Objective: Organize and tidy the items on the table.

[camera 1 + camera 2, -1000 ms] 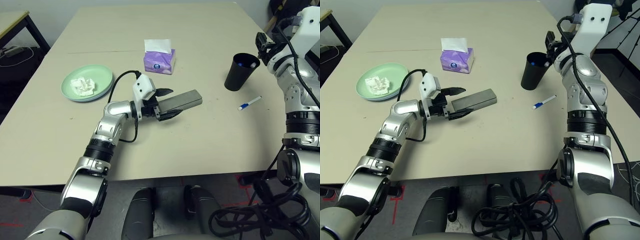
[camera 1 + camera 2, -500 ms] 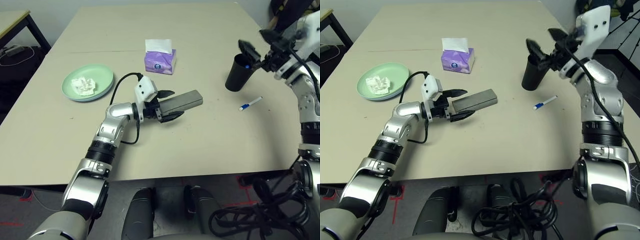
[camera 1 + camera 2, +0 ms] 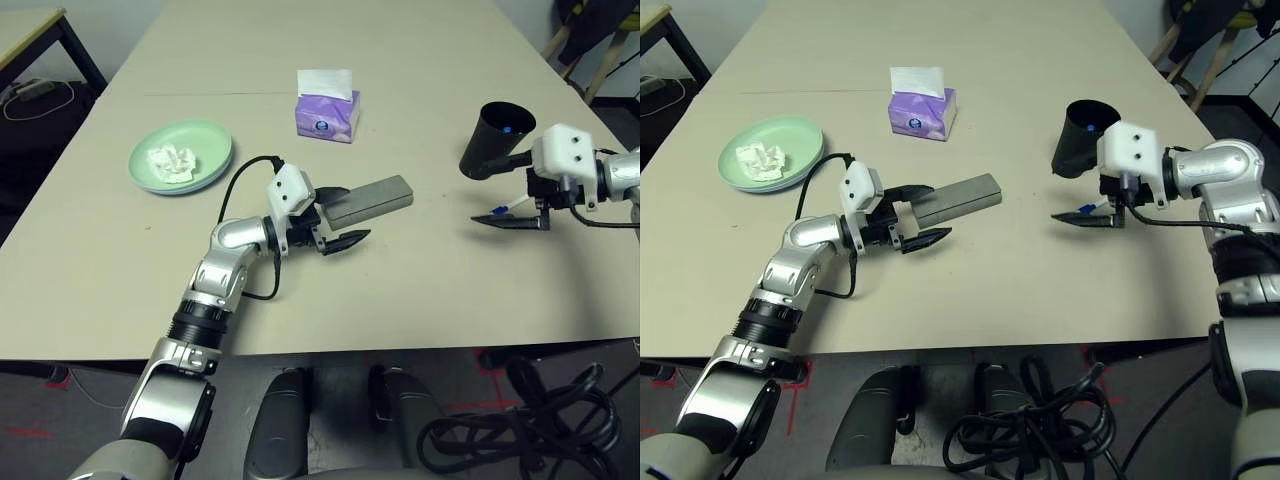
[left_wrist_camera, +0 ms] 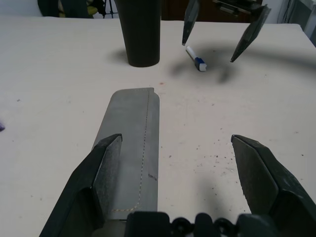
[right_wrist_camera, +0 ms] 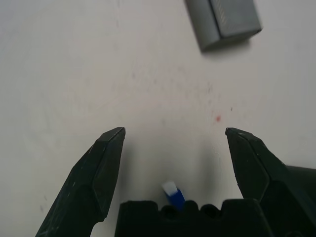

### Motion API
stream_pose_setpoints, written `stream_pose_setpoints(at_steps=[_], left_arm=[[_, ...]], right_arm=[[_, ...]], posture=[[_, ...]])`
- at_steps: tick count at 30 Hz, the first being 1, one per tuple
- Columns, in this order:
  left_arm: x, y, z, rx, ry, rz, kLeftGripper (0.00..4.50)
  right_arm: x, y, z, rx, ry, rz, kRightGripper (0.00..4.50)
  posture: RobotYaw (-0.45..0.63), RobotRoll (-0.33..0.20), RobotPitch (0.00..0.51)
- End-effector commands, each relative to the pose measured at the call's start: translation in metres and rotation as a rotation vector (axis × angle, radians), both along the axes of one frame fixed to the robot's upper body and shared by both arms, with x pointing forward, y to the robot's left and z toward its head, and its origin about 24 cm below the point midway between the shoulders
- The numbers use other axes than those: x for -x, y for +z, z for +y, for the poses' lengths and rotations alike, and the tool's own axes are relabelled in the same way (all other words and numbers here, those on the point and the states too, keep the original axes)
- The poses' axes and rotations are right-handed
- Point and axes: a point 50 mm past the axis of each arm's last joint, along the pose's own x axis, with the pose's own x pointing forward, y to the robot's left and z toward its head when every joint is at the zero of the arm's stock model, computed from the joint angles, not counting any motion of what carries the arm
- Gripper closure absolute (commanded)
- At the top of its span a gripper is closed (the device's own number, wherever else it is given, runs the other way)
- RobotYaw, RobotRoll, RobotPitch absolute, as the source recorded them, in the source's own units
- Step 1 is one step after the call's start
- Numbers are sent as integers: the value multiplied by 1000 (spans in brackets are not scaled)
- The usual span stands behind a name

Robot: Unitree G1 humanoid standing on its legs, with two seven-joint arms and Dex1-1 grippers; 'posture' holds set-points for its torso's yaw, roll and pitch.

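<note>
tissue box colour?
Purple, with a white tissue sticking out the top: tissue box. Clearest in the left eye view.

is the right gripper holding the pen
No, the right gripper is open above the pen, which lies loose on the table.

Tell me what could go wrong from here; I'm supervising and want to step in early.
The right pincer hangs open over the pen, close beside the cup; closing in could nudge or tip the cup. The thin pen may roll or slip out between the wide jaws. The left pincer is open with one finger along the case, so pulling away could drag it.
</note>
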Motion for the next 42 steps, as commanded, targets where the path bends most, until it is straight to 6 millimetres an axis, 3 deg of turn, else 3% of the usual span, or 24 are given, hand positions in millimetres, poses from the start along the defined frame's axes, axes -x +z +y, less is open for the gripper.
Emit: stream_pose_setpoints(at_steps=[1, 13, 35, 38, 42], left_arm=[[4, 4, -6, -15, -31, -23, 0], [7, 7, -9, -29, -39, -47, 0], [7, 16, -9, 1, -18, -90, 0], [7, 18, -9, 16, -16, -95, 0], [5, 21, -9, 37, -2, -99, 0]], right_arm=[[0, -1, -7, 113, 2, 4, 35], [-4, 23, -14, 444, 39, -53, 35], [-11, 8, -6, 555, 83, -87, 35], [-11, 7, -5, 547, 72, -59, 641], [-12, 7, -3, 548, 74, -38, 2082]], posture=[[135, 0, 283], [133, 0, 304], [161, 0, 301], [163, 0, 298], [165, 0, 290]])
